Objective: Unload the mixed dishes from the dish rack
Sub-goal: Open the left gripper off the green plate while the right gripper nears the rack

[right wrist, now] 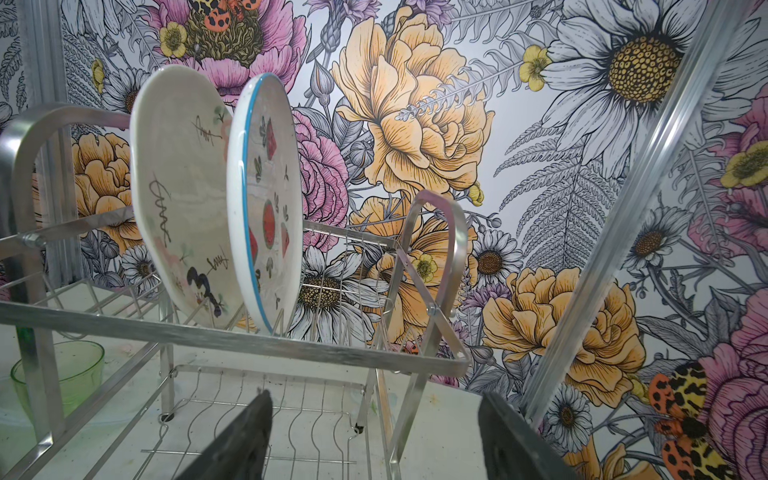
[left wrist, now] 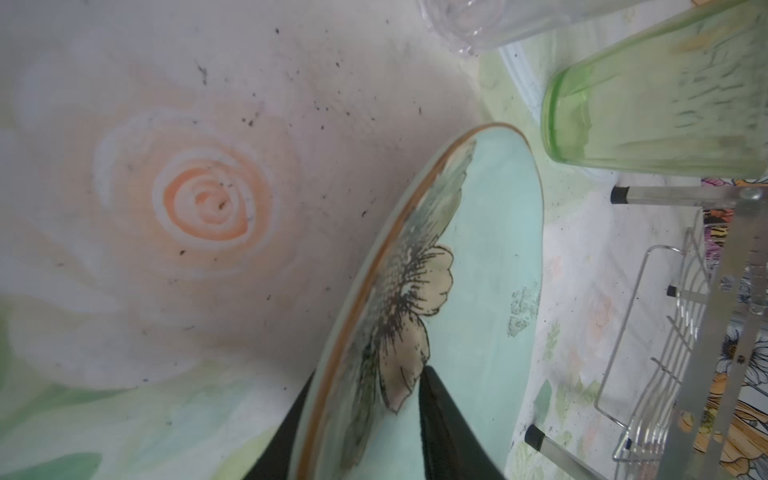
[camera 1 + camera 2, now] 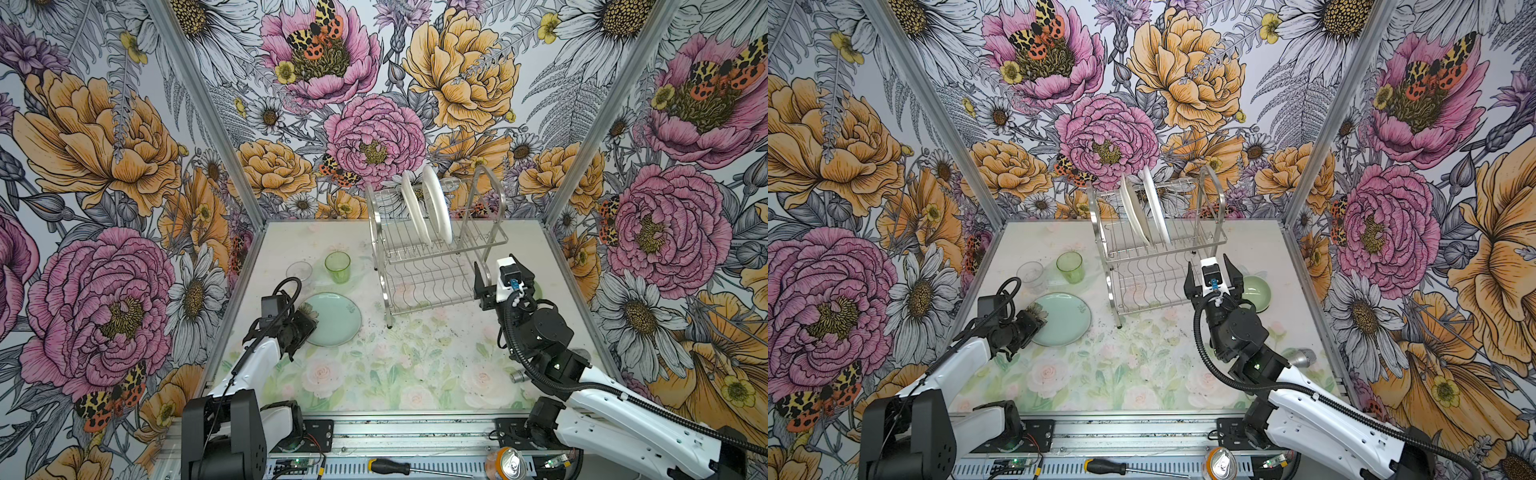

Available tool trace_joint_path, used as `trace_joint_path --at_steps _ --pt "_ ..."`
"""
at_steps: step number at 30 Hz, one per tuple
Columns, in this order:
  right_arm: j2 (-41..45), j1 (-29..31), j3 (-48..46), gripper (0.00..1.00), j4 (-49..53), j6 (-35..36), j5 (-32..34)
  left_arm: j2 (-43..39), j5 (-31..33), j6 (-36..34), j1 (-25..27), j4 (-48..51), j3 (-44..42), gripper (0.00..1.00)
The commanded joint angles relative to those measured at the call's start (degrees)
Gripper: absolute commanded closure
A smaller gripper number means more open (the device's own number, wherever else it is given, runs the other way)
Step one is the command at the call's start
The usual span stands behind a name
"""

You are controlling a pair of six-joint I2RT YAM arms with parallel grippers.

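Floral wallpaper (image 3: 104, 145) closes in a rose-printed table (image 3: 415, 374), with the rack (image 1: 249, 338) at the back. The mint plate (image 3: 334, 318) rests tilted on the table, front-left of the rack, near the tumbler (image 3: 337, 267) and glass (image 3: 299, 271). The left tool (image 2: 370, 376) straddles the plate's near rim, one finger outside the edge and one over the flower print; I cannot tell whether they pinch it. The right tool (image 3: 1208, 266) is spread wide and empty, high before the rack's right end, with the bowl (image 3: 1256, 293) just beyond. The cream plate (image 1: 183, 195) and fruit plate (image 1: 266, 199) stand on edge in the upper shelf, close together.

Risks: pulling the left tool away half-closed could drag the mint plate into the tumbler. The right tool, rising, could clip the shelf rail or arched frame — and lifting one plate could topple its neighbour.
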State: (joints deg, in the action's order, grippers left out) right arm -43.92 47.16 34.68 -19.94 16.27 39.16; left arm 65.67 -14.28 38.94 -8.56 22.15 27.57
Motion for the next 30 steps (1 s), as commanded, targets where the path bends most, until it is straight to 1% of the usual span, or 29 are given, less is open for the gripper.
trace_joint_path --at_steps 1,8,9,10,11,12,13,14,15,16,22,30 --pt "1.0 -0.5 -0.3 0.21 0.0 -1.0 0.3 0.3 0.1 -0.8 -0.9 -3.1 -0.6 0.60" --pt "0.8 -0.8 0.0 0.21 0.7 -1.1 -0.4 1.8 -0.5 -1.6 -1.7 -4.0 -0.3 0.55" --pt "0.6 -0.8 0.4 0.21 1.5 -1.3 -1.0 2.0 -0.6 -2.0 -1.7 -4.0 -0.2 0.53" --pt "0.1 -0.8 1.1 0.21 2.3 -1.7 -1.5 2.0 -0.6 -2.2 -1.8 -4.0 0.0 0.48" --pt "-0.4 -0.8 1.7 0.21 3.4 -2.0 -2.2 2.1 -0.4 -2.2 -1.8 -3.7 0.2 0.38" --pt "-1.1 -0.8 2.4 0.21 4.4 -2.3 -3.1 2.0 -0.3 -2.1 -1.8 -3.3 0.4 0.24" --pt "-1.5 -0.8 2.9 0.21 4.9 -2.5 -3.7 1.9 -0.4 -2.2 -1.8 -3.3 0.5 0.14" --pt "-2.0 -0.8 3.3 0.21 5.3 -2.9 -4.4 1.5 -0.7 -2.1 -1.9 -3.2 0.6 0.10" --pt "-2.2 -0.8 3.4 0.20 5.6 -3.3 -4.9 1.1 -1.0 -1.9 -1.9 -3.1 0.6 0.07" --pt "-2.2 -0.8 3.5 0.20 5.7 -3.6 -5.4 0.4 -1.2 -1.7 -1.9 -3.0 0.7 0.02" --pt "-1.9 -0.8 5.7 0.19 8.7 -6.1 -9.2 -7.5 -1.0 -0.5 -1.4 -0.1 1.0 0.01" --pt "-5.9 -1.0 13.6 0.19 16.0 -10.3 -16.5 -19.3 -1.3 2.0 0.3 3.9 3.3 0.01"
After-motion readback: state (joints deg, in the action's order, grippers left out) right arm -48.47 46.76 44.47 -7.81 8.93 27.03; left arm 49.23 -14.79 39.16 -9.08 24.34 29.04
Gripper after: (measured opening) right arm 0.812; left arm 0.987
